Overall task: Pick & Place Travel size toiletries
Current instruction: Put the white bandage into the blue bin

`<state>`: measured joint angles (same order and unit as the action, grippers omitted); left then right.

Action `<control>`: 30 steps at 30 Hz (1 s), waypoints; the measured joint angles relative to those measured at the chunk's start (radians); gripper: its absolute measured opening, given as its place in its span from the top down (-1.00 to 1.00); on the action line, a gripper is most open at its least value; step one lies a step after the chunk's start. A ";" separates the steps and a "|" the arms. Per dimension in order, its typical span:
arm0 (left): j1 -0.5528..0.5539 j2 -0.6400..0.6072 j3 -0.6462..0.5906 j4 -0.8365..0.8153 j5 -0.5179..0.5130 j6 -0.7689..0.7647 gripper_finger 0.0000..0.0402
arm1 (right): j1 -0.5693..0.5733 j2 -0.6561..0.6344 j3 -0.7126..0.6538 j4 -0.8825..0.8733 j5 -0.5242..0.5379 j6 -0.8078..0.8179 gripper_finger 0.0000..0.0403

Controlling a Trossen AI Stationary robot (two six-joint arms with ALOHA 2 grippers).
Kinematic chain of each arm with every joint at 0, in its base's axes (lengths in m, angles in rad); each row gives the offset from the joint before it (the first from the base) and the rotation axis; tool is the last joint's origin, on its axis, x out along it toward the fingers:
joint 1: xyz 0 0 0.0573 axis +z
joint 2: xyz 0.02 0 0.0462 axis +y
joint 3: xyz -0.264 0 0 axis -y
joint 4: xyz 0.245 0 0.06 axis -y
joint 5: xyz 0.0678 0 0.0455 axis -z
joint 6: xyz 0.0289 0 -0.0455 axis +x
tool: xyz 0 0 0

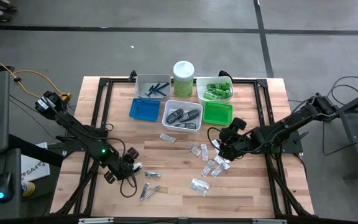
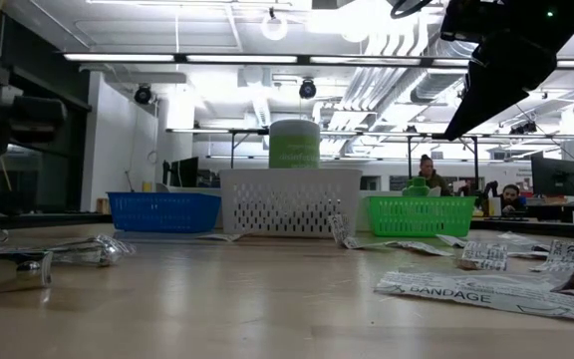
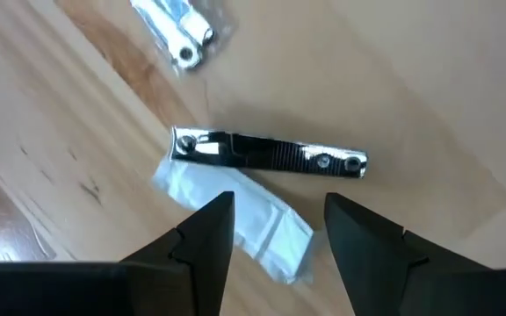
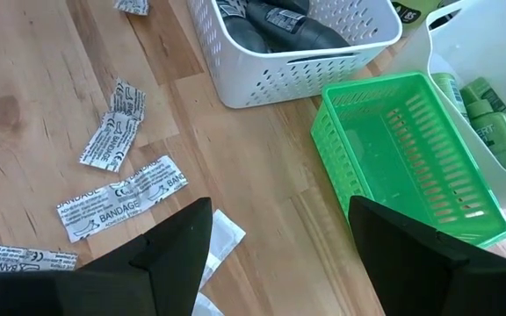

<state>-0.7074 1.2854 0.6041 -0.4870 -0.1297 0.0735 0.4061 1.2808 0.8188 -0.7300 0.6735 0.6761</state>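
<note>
While the left gripper (image 1: 126, 167) is held low over the front-left part of the wooden table (image 1: 253, 193), its fingers (image 3: 209, 230) are seen parted with nothing between them, hovering just above a silver clipper (image 3: 271, 153) lying flat on the wood. A clear packet (image 3: 235, 219) lies touching that clipper, partly under the fingers, and a second packeted clipper (image 3: 176, 28) lies a little beyond it.

The white basket (image 1: 182, 116) is taken as landmark. It is filled with dark grey oval cases (image 1: 184, 116). Just left of it the blue tray (image 1: 145, 109) is placed; just right of it, touching, the green tray (image 1: 218, 112), seen unfilled in the right wrist view. Behind the white basket stand the grey tray (image 1: 152, 86) with thin blue razors (image 1: 158, 88), the pale-green canister (image 1: 183, 77) and a white tray (image 1: 214, 89) holding green tubes (image 1: 217, 89).

The right gripper (image 1: 225, 147) is held in front and to the right of the white basket, jaws spread wide, nothing gripped. Bandage packets (image 4: 121, 199) are scattered on the wood in front of the white basket, near and under this gripper; more (image 1: 199, 185) lie further toward the table's front edge. Two more clippers (image 1: 149, 191) lie well in front-left of the white basket, near the left gripper.
</note>
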 joint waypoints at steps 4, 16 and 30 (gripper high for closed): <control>0.000 0.000 0.000 -0.024 -0.009 0.003 0.13 | 0.000 0.000 0.000 0.000 0.000 0.009 -0.30; 0.000 0.000 0.000 -0.062 0.005 0.082 0.13 | 0.000 0.000 0.000 0.000 0.000 0.019 -0.30; 0.000 0.092 0.003 -0.047 0.012 0.088 0.13 | 0.000 0.000 0.000 0.001 0.000 0.035 -0.30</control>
<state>-0.7074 1.3777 0.6075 -0.5335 -0.1181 0.1611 0.4061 1.2808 0.8188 -0.7286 0.6735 0.7109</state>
